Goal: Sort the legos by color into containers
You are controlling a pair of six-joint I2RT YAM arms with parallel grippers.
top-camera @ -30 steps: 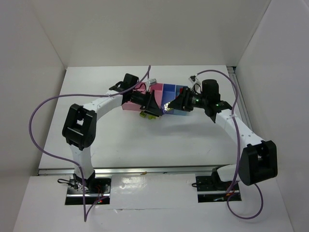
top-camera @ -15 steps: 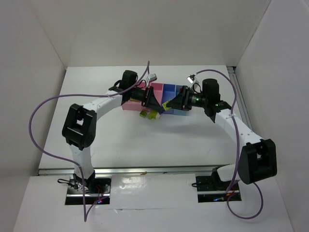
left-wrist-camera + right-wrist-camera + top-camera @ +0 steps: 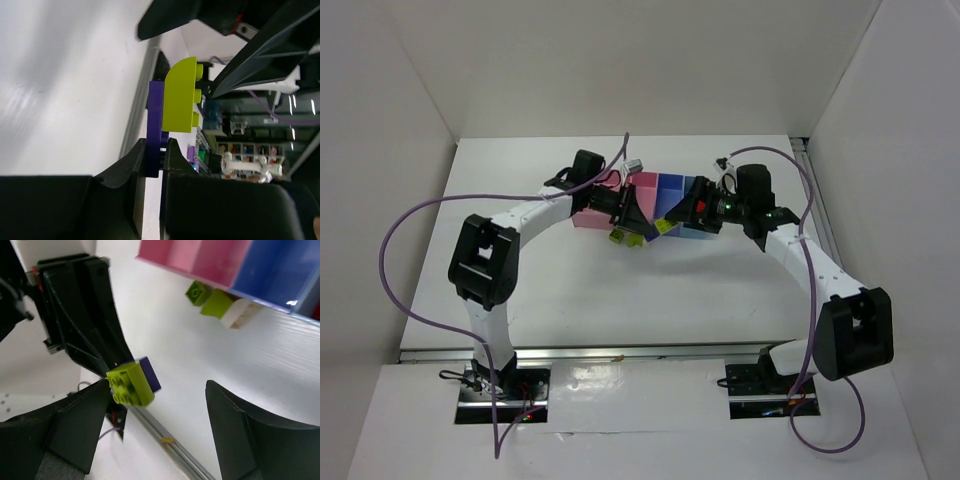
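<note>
- The left fingers are pinching a dark blue brick by its lower edge, pressed flat against both of its faces.
- A yellow-green brick is sitting stuck to the dark blue brick's side, and the pair is hanging above the tabletop, just off the near side of the containers.
- The right fingers are standing spread wide and gripping nothing. The joined pair is showing in the gap between them, close to one finger.
- Three loose legos are lying on the tabletop just beside the containers' near wall: a green one, a yellow-green one and a whitish one.
</note>
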